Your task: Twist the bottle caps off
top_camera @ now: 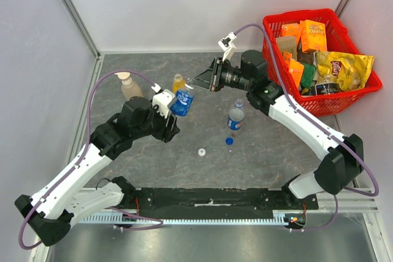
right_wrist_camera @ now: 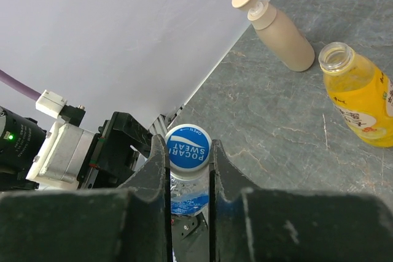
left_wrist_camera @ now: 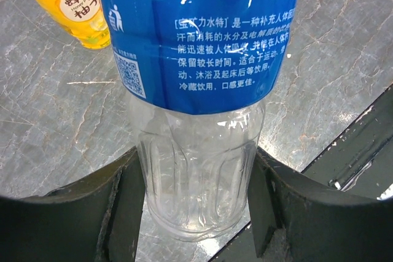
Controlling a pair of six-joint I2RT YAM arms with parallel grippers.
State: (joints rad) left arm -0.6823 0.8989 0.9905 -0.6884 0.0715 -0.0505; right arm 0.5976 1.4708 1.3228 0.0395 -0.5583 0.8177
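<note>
L gripper [left_wrist_camera: 196, 213] clamps bottle [left_wrist_camera: 202, 59] low on body; R gripper [right_wrist_camera: 188, 151] pinched on cap [right_wrist_camera: 188, 142] atop bottle. Step: grip set, unscrew pending. Next: R twists ccw, L braces.

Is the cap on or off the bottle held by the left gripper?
On. The blue cap sits on the neck of the bottle, pinched by the right gripper.

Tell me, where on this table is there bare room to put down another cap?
Bare stone lies along the front, between the white cap and the black base rail, and at the back, by the wall behind the juice bottle. It's crowded mid-table, around the held bottle.
</note>
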